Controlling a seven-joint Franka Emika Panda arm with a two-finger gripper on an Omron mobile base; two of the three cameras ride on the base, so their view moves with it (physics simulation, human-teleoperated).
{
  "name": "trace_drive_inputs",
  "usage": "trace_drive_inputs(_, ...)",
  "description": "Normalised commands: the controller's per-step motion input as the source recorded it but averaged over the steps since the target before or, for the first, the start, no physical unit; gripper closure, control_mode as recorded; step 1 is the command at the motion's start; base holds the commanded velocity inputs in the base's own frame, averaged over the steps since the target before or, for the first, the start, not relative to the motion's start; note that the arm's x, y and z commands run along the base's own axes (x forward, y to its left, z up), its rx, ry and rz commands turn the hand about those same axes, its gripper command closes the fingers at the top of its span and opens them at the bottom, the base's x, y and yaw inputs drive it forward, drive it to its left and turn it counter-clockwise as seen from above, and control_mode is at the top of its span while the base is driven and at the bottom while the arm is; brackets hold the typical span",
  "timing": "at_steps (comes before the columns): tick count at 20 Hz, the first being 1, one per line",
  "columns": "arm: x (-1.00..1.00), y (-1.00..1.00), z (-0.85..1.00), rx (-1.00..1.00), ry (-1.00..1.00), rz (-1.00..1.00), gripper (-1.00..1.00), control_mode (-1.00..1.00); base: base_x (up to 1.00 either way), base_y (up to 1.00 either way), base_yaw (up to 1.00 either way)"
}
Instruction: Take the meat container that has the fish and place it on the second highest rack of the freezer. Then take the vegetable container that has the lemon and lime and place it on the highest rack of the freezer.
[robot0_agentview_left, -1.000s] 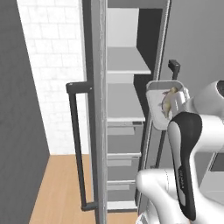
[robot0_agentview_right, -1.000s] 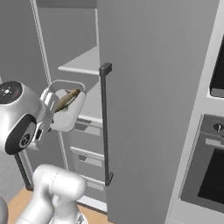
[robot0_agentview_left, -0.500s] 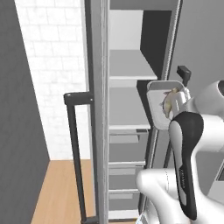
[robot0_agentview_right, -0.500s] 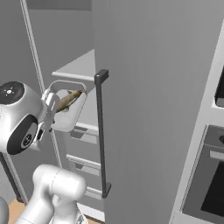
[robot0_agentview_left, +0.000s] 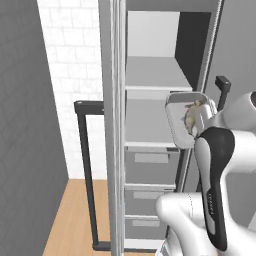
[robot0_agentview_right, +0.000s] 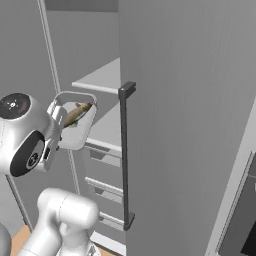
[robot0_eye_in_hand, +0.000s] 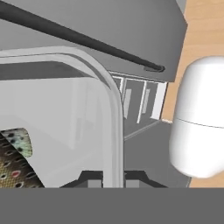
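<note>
Gripper (robot0_eye_in_hand: 113, 178): pinching the container (robot0_agentview_left: 181, 120) rim.
Fish (robot0_agentview_right: 77, 113): lying inside it.
Container: hanging tilted before the freezer (robot0_agentview_left: 150, 75) shelves.

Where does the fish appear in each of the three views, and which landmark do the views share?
Left base view: fish right of centre, in the tilted container.
Right base view: fish at left, mid height.
Hand view: fish at lower left.
Shared landmark: black door handle.

I can't read a single word, label, brand or number anywhere right now, not on anything in front of my three cameras.
</note>
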Motion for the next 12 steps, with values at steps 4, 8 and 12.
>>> trace_drive_inputs(4, 0.04, 0.0, -0.02, 0.0, 0.03, 0.07, 1.0, -1.0, 0.0, 0.0, 0.0)
trace_drive_inputs(8, 0.58, 0.18, -0.26, 0.0, 0.04, -0.1, 1.0, -1.0, 0.0, 0.0, 0.0)
trace_drive_inputs(12, 0.79, 0.06, -0.31, 0.02, 0.05, -0.17, 1.0, -1.0, 0.0, 0.0, 0.0)
